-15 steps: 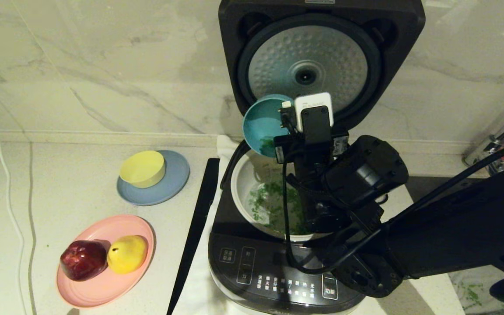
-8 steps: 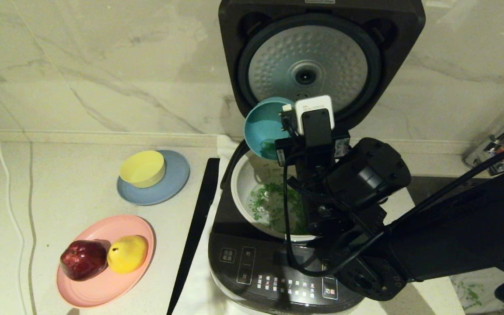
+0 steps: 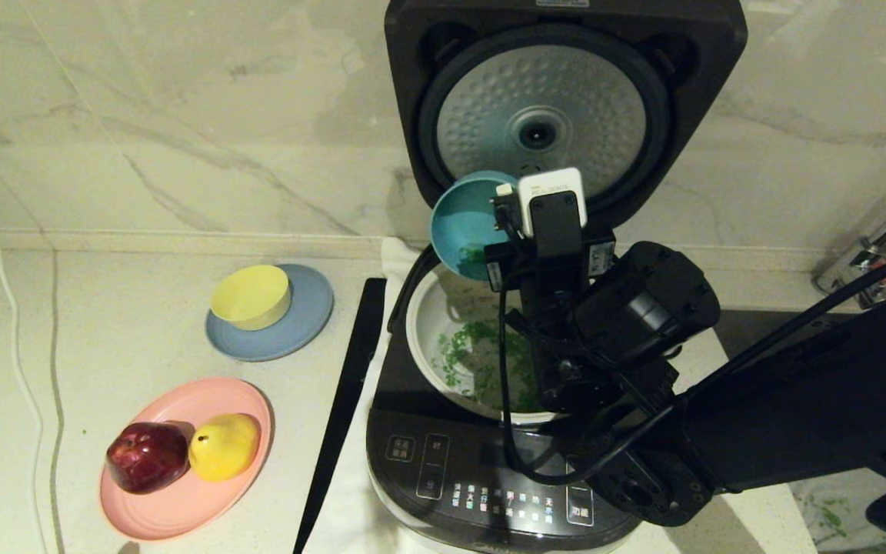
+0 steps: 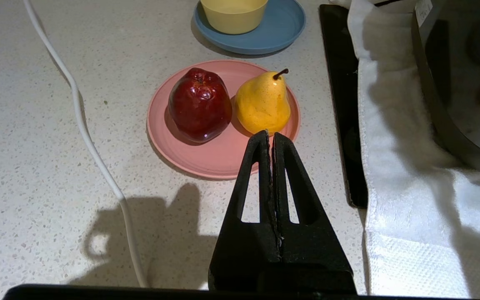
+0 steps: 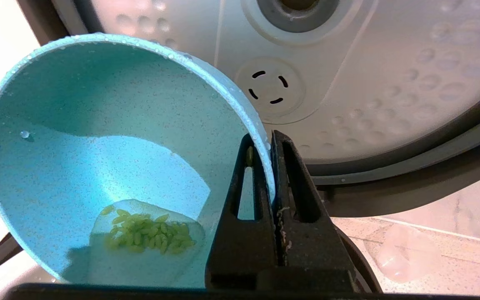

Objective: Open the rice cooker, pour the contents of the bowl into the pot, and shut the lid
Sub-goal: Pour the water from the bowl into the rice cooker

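Lid (image 3: 564, 108) stands fully up against the marble wall, dimpled silver disc facing you. Below it the rice cooker (image 3: 489, 485) sits on a white cloth (image 4: 394, 137) on the counter (image 3: 120, 346), cream pot (image 3: 421, 338) exposed with green bits and water inside. Your right gripper (image 5: 270, 143) is above the pot's far rim, jaws pinching the wall of the teal bowl (image 3: 462, 219): one finger inside, one outside. You've got the bowl tipped steeply on its side, its mouth facing the robot, just in front of the lid's lower edge. In the right wrist view a small clump of green grains (image 5: 146, 235) and a puddle of water sit at the bowl's low side; droplets line the rim.

Your left gripper (image 4: 271, 135) is parked well above the counter, jaws pressed together, near the pink plate (image 4: 219, 160) carrying a red apple (image 4: 199, 104) and a yellow pear (image 4: 263, 102). Beyond that, a yellow bowl (image 3: 251, 296) sits on a grey-blue plate (image 3: 308, 323). A black strip (image 3: 347, 392) lies just beside the cloth's left edge. White cable (image 4: 86, 129) runs along the counter's left side.
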Motion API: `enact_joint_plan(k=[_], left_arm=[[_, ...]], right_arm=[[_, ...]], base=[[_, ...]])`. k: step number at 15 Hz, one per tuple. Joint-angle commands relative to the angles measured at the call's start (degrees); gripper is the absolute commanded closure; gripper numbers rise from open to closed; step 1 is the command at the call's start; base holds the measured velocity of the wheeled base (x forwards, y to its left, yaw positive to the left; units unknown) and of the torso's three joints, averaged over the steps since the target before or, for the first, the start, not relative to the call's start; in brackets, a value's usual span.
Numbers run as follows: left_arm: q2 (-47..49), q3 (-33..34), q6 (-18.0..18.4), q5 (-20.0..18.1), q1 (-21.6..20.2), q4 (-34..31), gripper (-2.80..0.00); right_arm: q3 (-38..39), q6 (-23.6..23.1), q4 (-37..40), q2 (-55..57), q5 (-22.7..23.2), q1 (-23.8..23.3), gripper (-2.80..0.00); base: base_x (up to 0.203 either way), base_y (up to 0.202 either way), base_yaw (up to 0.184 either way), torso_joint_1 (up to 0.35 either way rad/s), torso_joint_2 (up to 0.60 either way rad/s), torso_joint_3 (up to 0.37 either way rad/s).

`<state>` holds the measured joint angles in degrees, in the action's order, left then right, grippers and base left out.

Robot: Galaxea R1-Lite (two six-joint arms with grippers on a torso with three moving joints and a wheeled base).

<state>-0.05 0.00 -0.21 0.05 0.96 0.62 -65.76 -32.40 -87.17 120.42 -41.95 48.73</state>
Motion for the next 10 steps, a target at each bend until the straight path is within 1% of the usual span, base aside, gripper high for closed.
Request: enact_joint_plan(k=[1,7,10], left_arm=[[0.0,0.2,0.0,0.0,0.0,0.0,0.0],[0.0,0.2,0.0,0.0,0.0,0.0,0.0],[0.0,0.2,-0.1,0.0,0.0,0.0,0.0]], right_arm=[[-0.4,-0.4,-0.5,-0.3,-0.3,-0.1,0.0],[-0.3,-0.8,-0.5,-2.3,-0.1,0.1,0.0],[0.5,-0.3,-0.5,-2.9,0.1,0.4,0.0]], base=[[0.0,0.0,0.0,0.0,0.0,0.0],[0.0,0.0,0.0,0.0,0.0,0.0],[0.0,0.0,0.0,0.0,0.0,0.0]])
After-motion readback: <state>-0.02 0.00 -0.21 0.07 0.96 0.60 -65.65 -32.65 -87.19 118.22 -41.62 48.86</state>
